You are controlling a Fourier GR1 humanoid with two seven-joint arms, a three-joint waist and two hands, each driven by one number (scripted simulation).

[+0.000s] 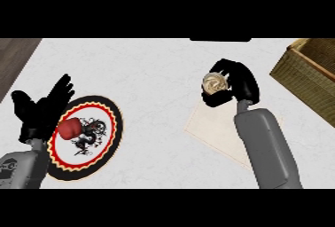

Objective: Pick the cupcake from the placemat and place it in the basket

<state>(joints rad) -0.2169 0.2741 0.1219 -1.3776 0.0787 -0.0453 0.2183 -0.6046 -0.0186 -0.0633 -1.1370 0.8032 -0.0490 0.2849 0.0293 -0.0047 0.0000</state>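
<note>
At far left the left hand [40, 110] rested spread, fingers up. Right of centre the right hand [237, 84] curled round the cupcake [215, 83], by the placemat [212, 126]. Light and soft-topped, it looked best held by its sides. The basket [307, 75] sat upper right.

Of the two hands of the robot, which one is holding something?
The right hand: its fingers are curled round the cupcake, above the pale placemat. The left hand is open, fingers up, beside the round plate, holding nothing.

Cream-swirl cupcake [215, 83] in right hand [237, 84]
</note>
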